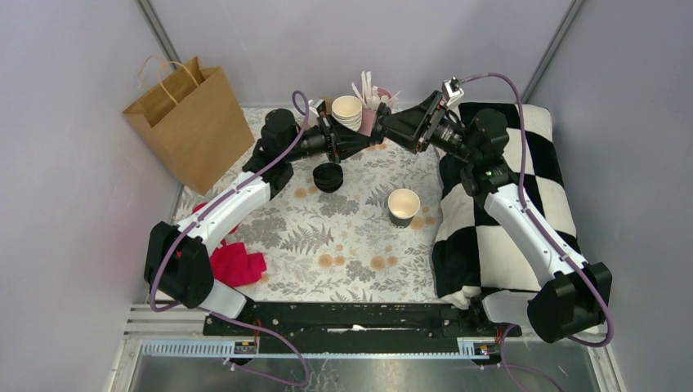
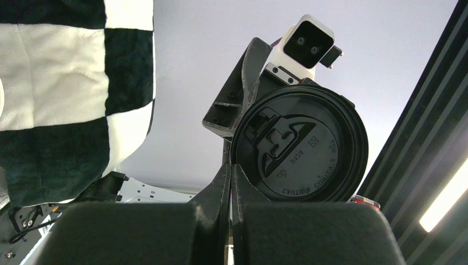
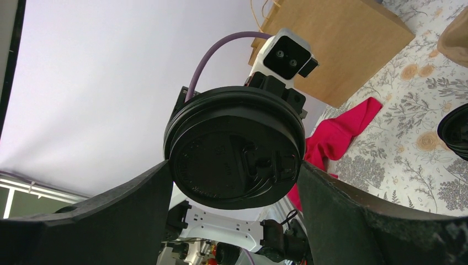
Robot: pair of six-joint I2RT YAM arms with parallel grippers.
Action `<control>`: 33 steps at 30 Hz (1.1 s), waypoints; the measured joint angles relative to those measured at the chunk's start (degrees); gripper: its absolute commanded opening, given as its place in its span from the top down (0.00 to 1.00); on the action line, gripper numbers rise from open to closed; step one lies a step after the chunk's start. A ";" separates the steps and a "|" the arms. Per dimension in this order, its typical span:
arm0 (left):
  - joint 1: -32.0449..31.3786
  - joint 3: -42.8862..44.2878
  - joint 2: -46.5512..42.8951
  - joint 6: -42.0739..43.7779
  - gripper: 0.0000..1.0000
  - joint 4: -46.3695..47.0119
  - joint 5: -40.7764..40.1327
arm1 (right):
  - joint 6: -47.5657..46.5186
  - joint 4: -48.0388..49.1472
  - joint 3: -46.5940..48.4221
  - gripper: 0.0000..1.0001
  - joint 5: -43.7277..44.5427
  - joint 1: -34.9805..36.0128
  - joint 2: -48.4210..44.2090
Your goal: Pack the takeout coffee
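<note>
The coffee's paper cup [image 1: 403, 204], black outside and cream inside, stands upright on the floral tablecloth, right of centre, with no lid on it. Its round black lid [image 2: 301, 146] hangs in the air at the back of the table, between the two arms. My left gripper [image 2: 230, 165] is shut on the lid's rim, pinching it at one edge. My right gripper [image 3: 234, 165] faces it with its jaws wide, one finger on each side of the lid [image 3: 234, 146] and close against its edge. In the top view both grippers meet near the lid [image 1: 379, 135].
A brown paper bag [image 1: 192, 122] stands at the back left. A low stack of black lids [image 1: 328, 175] and a nested stack of cups [image 1: 347, 110] sit mid-back. A red cloth [image 1: 237, 263] lies front left; a checkered cushion [image 1: 507, 204] fills the right side.
</note>
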 measured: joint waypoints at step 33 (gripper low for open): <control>4.85 -0.22 -6.16 39.67 0.14 -41.81 -8.17 | -50.40 -74.60 14.69 0.19 28.76 3.87 -0.20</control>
